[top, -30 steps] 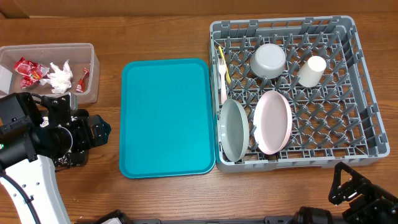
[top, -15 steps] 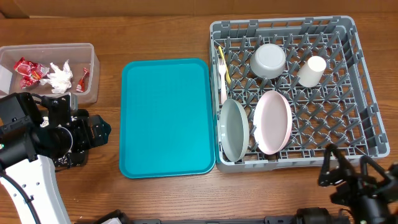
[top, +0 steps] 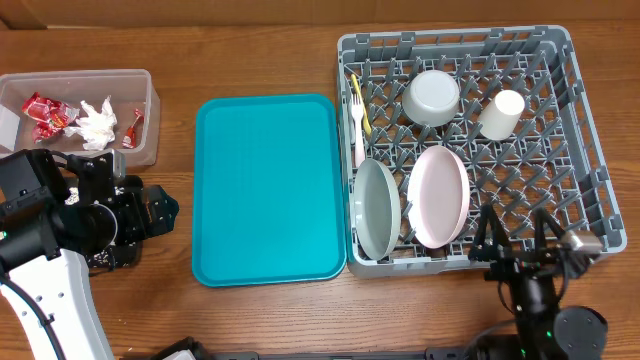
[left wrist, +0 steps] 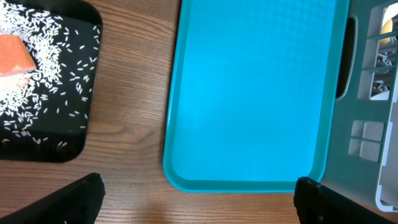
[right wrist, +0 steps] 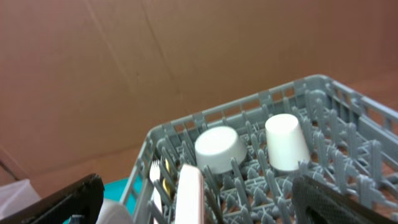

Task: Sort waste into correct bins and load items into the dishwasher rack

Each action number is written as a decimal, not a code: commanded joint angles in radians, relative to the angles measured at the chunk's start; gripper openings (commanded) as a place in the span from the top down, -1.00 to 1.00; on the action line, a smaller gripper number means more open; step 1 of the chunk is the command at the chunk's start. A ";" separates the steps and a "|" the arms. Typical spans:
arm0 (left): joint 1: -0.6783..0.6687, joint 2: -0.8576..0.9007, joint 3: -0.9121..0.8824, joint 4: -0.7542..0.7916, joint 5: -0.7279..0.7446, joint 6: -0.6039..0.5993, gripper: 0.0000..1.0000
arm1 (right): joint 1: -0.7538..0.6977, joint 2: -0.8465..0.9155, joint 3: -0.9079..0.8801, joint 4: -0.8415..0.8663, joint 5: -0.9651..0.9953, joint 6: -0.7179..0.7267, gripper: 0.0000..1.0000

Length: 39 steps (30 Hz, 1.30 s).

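The grey dishwasher rack (top: 590,120) holds a grey bowl (top: 431,96), a white cup (top: 501,114), a grey plate (top: 375,208), a pinkish-white plate (top: 438,195) and yellow and white cutlery (top: 357,115). The clear tub (top: 150,110) holds red wrappers (top: 45,112) and a white napkin (top: 97,124). The black tray (left wrist: 93,37) holds rice grains (left wrist: 43,74) and an orange cube (left wrist: 15,56). My left gripper (top: 165,210) is open and empty beside the tray. My right gripper (top: 515,235) is open and empty at the rack's front edge, facing the bowl (right wrist: 219,149) and cup (right wrist: 285,142).
A large teal serving tray (top: 265,190) lies between the bins and the rack, bare; it also shows in the left wrist view (left wrist: 255,93). My left arm covers most of the black tray in the overhead view. Bare wood table runs along the front.
My right gripper has moved from the table's front right corner leftward and down to the rack's front wall. The left arm has not moved.
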 commanded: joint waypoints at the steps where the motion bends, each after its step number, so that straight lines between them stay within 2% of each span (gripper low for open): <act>1: 0.003 0.004 -0.001 0.003 0.010 0.008 -0.99 | 0.005 -0.012 -0.101 0.106 -0.024 -0.011 -1.00; 5: 0.003 0.004 -0.001 0.003 0.010 0.008 -1.00 | 0.005 -0.012 -0.236 0.293 -0.024 -0.013 -1.00; 10: 0.003 0.004 -0.001 0.004 0.010 0.008 -0.99 | 0.005 -0.012 -0.332 0.419 -0.043 -0.119 -1.00; 17: 0.003 0.004 -0.001 0.003 0.010 0.008 -0.99 | 0.005 -0.012 -0.333 0.410 -0.042 -0.215 -0.99; 21: 0.003 0.004 -0.001 0.003 0.010 0.008 -0.99 | 0.004 -0.012 -0.333 0.287 -0.040 -0.294 -1.00; 39: 0.003 0.004 -0.001 0.003 0.010 0.008 -0.99 | 0.004 -0.012 -0.332 0.293 -0.031 -0.291 -1.00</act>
